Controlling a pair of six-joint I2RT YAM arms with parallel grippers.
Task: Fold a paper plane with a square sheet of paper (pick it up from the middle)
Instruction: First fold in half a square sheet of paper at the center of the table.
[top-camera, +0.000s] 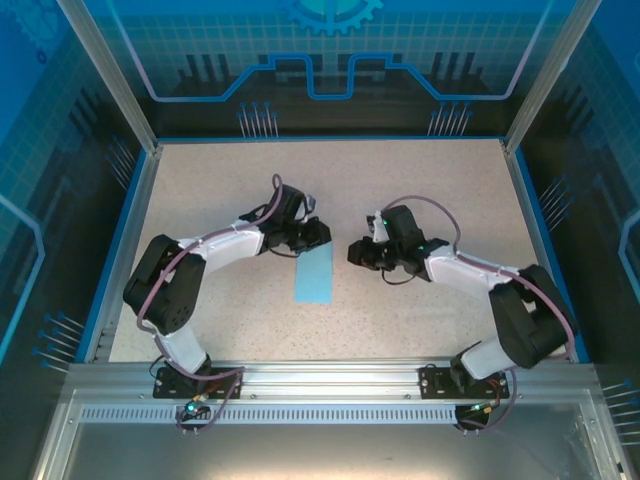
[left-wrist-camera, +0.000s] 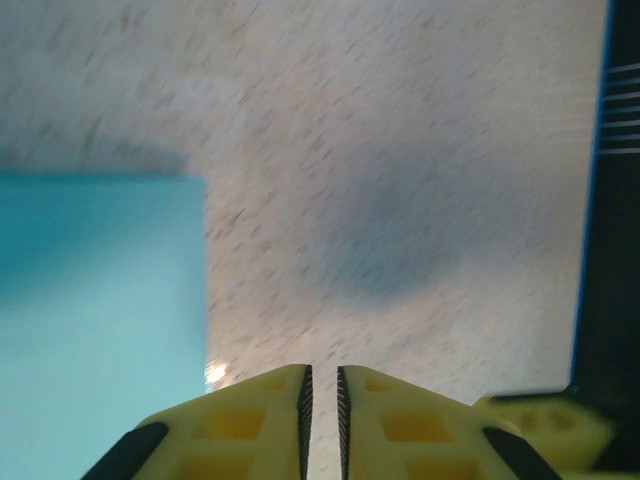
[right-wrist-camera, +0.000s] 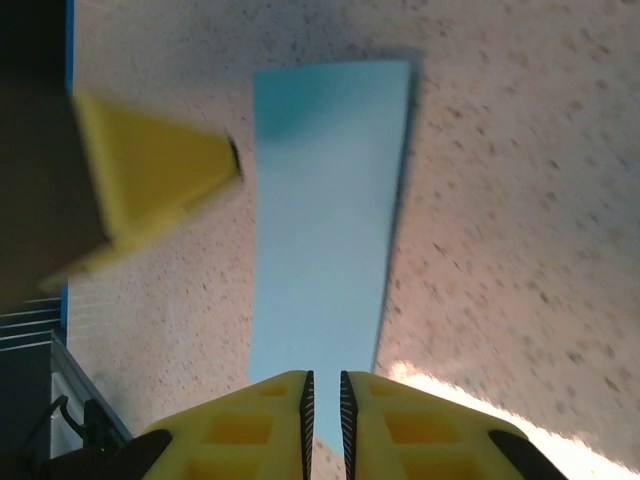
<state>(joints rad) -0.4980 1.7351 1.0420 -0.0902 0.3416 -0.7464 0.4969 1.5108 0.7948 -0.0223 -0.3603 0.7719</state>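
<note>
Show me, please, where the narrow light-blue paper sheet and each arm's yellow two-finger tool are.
Narrow light-blue paper sheet (top-camera: 314, 277), top external view, middle of its surface.
Left yellow tool (left-wrist-camera: 322, 378), left wrist view, midway between fingertips.
Right yellow tool (right-wrist-camera: 323, 380), right wrist view, midway between fingertips.

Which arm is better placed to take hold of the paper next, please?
Probably right: the paper lies straight ahead of the right gripper, but off to the side of the left gripper.
</note>
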